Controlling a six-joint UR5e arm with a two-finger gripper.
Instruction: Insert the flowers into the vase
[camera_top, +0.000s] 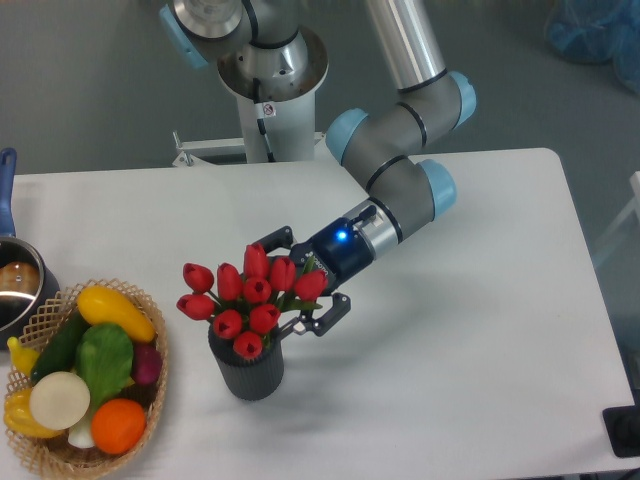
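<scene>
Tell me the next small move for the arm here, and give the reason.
Probably back the gripper away from the tulips, up and to the right. The jaws look spread open on either side of the bunch, and the stems appear to sit in the dark ribbed vase, so the flowers seem released. Withdrawing gently should avoid tipping them.

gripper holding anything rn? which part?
Nothing, it seems. The gripper has its fingers spread wide on either side of the flowers, whose stems already sit in the vase.

White table (480, 380) on a grey floor (90, 90).
</scene>
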